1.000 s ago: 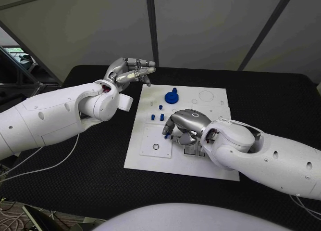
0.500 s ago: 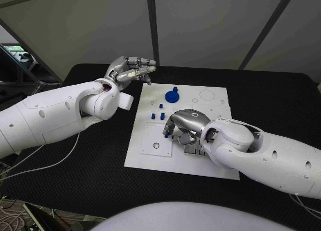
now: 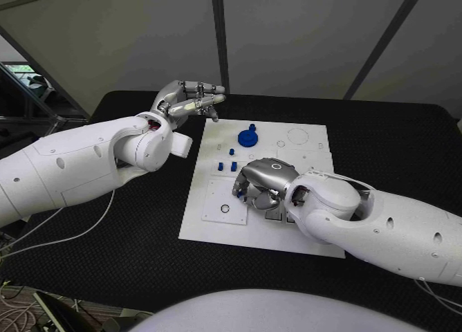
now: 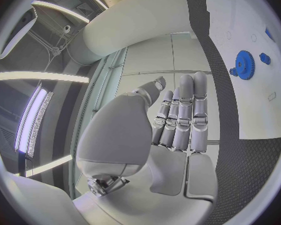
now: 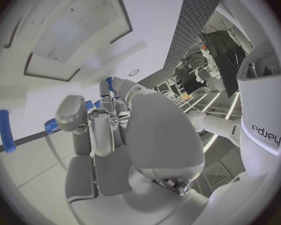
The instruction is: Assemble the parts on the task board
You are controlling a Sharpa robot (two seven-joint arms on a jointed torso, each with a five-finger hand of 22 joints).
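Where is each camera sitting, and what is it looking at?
Head view: on the robot's head, looking down at the task board; both white arms show, left hand and right hand.
Left wrist view: behind the left hand, facing along the board's edge.
Right wrist view: behind the right hand, close over the board.
Shared: head and left wrist views both show the blue gear.

A robotics lab or test cell: a black desk (image 3: 111, 228) stands before plain grey partition panels (image 3: 291, 41), loose cables (image 3: 21, 304) trail beside it, and long ceiling light strips (image 4: 34, 115) glow overhead.
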